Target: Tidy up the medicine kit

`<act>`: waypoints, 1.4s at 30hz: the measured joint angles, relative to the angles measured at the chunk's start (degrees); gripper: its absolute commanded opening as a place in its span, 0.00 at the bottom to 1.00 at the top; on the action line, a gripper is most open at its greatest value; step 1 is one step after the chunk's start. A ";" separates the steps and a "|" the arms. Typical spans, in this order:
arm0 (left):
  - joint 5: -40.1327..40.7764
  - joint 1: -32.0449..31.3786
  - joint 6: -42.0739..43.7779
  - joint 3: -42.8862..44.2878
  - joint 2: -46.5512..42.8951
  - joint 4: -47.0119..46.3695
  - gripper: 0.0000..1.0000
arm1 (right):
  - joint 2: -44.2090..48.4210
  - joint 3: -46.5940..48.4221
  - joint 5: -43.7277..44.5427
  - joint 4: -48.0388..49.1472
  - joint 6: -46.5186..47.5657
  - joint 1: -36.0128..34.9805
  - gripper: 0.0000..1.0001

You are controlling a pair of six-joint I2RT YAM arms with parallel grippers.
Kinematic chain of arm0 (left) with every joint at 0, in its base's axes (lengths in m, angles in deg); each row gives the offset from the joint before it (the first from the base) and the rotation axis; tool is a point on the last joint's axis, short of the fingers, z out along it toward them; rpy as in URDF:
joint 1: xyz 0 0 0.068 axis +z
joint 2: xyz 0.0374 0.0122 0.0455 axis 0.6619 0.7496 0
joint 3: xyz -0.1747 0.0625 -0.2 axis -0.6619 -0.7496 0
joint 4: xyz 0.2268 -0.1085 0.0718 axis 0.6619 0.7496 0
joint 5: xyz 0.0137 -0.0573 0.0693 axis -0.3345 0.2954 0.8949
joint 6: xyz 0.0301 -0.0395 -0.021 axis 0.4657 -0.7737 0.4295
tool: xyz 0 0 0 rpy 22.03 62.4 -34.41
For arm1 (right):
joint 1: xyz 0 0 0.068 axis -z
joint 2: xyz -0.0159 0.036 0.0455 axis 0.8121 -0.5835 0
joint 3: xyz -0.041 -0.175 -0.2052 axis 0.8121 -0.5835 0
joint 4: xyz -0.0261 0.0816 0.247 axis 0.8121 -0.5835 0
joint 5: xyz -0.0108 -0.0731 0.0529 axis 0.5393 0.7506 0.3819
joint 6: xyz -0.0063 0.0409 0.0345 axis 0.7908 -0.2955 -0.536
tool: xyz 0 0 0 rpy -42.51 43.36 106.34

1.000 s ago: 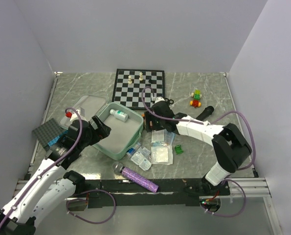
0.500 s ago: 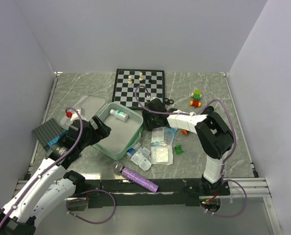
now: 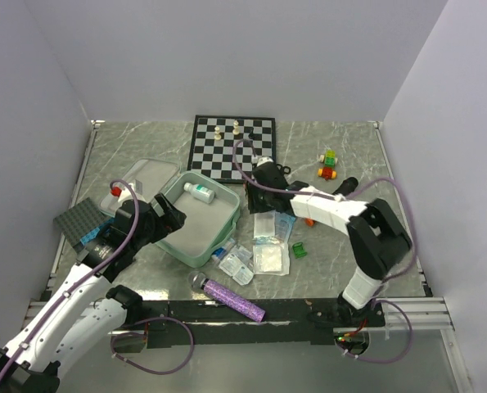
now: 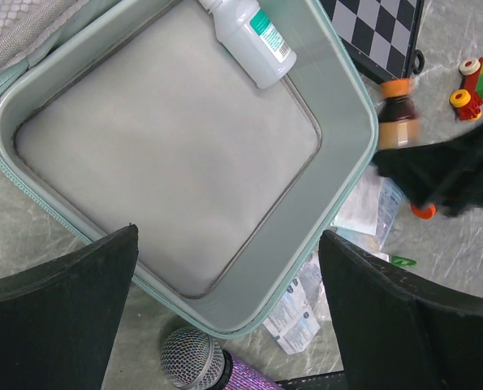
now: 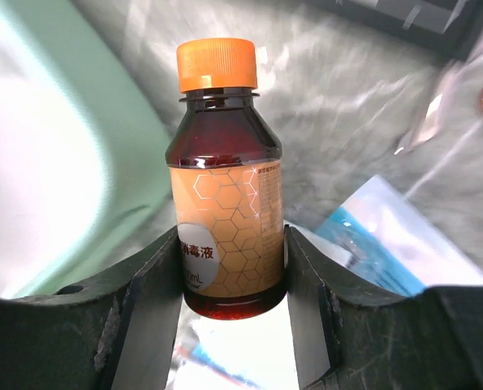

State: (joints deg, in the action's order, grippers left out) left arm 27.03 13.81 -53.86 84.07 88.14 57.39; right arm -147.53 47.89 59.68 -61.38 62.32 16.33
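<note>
The medicine kit (image 3: 223, 232) lies open at left of centre, mint green with a grey lining, its lid (image 3: 149, 176) folded back to the far left. A white bottle (image 3: 199, 193) lies in its far corner. Beside the kit's right wall (image 5: 103, 130) stands a brown bottle (image 5: 227, 219) with an orange cap. My right gripper (image 5: 231, 244) is shut on it, one finger pressed to each side of its body. My left gripper (image 4: 225, 268) hangs open over the kit's left side, holding nothing. The brown bottle (image 4: 396, 122) shows blurred at the kit's right edge.
A chessboard (image 3: 232, 147) with a few pieces lies behind the kit. Sachets (image 3: 269, 246) and a green piece (image 3: 299, 250) are scattered to the kit's right. A purple microphone (image 3: 231, 297) lies near the front edge. Toy bricks (image 3: 328, 165) sit far right, a studded plate (image 3: 79, 221) far left.
My right gripper's jaws have narrowed onto the brown bottle, and the right arm's elbow has swung about. The left arm has not moved.
</note>
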 measured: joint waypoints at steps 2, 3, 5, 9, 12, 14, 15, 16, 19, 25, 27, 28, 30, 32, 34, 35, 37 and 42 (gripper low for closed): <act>0.00 0.00 0.00 0.00 -0.02 0.00 0.97 | 3.72 0.02 0.26 -0.04 0.87 -0.17 0.47; 0.00 0.00 0.00 0.02 -0.04 0.00 0.96 | 5.75 0.07 0.26 -0.02 1.57 -0.46 0.47; 0.00 0.00 -0.02 0.00 -0.07 0.00 0.97 | 9.07 0.59 0.39 -0.04 3.23 -1.29 0.48; 0.00 0.00 -0.04 0.02 -0.17 0.02 0.96 | 9.99 4.59 -2.49 -0.28 6.82 -5.40 0.48; 0.02 0.00 -0.07 0.02 -0.57 0.04 0.96 | 5.55 11.30 -5.97 -2.12 9.99 -9.57 0.49; 0.04 0.00 -0.17 0.02 -1.01 0.07 0.96 | 0.83 16.59 -7.41 -2.91 11.93 -12.00 0.49; 0.07 0.00 -0.24 0.02 -1.18 0.07 0.96 | -1.27 18.56 -7.82 -3.30 12.63 -12.87 0.49; 0.09 0.00 -0.26 0.00 -1.31 0.09 0.96 | -4.96 21.88 -8.46 -4.24 13.66 -13.81 0.49; 0.11 0.00 -0.28 0.02 -1.68 0.13 0.96 | -11.96 26.64 -9.14 -5.97 15.08 -15.37 0.49; 0.11 0.00 -0.28 0.02 -2.19 0.20 0.96 | -22.40 31.85 -8.59 -10.16 16.24 -15.23 0.49; 0.13 0.00 -0.28 0.02 -2.19 0.24 0.96 | -24.57 32.94 -8.17 -11.47 16.50 -15.23 0.49; 0.13 0.00 -0.28 0.02 -2.19 0.28 0.97 | -25.46 33.59 -7.89 -11.93 16.55 -15.23 0.50; 0.13 0.00 -0.28 0.02 -2.19 0.26 0.97 | -26.77 34.73 -7.52 -12.26 16.61 -15.08 0.50; 0.13 0.00 -0.28 0.02 -2.19 0.26 0.97 | -28.06 36.46 -7.21 -13.29 16.70 -15.08 0.50; 0.13 0.00 -0.26 0.02 -2.16 0.26 0.97 | -29.40 38.84 -6.78 -13.70 16.70 -15.06 0.50; 0.13 0.00 -0.28 0.02 -2.16 0.28 0.96 | -30.05 39.80 -6.58 -13.66 16.65 -15.04 0.52; 0.13 0.00 -0.26 0.02 -2.14 0.28 0.97 | -31.06 41.40 -5.70 -13.64 16.46 -14.99 0.57; 0.13 0.00 -0.28 0.02 -2.14 0.26 0.96 | -31.36 42.18 -4.42 -13.79 14.99 -14.62 0.79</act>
State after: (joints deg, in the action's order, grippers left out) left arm 27.16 13.81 -54.14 84.10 86.00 57.66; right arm -178.90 90.07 55.26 -75.17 77.32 1.71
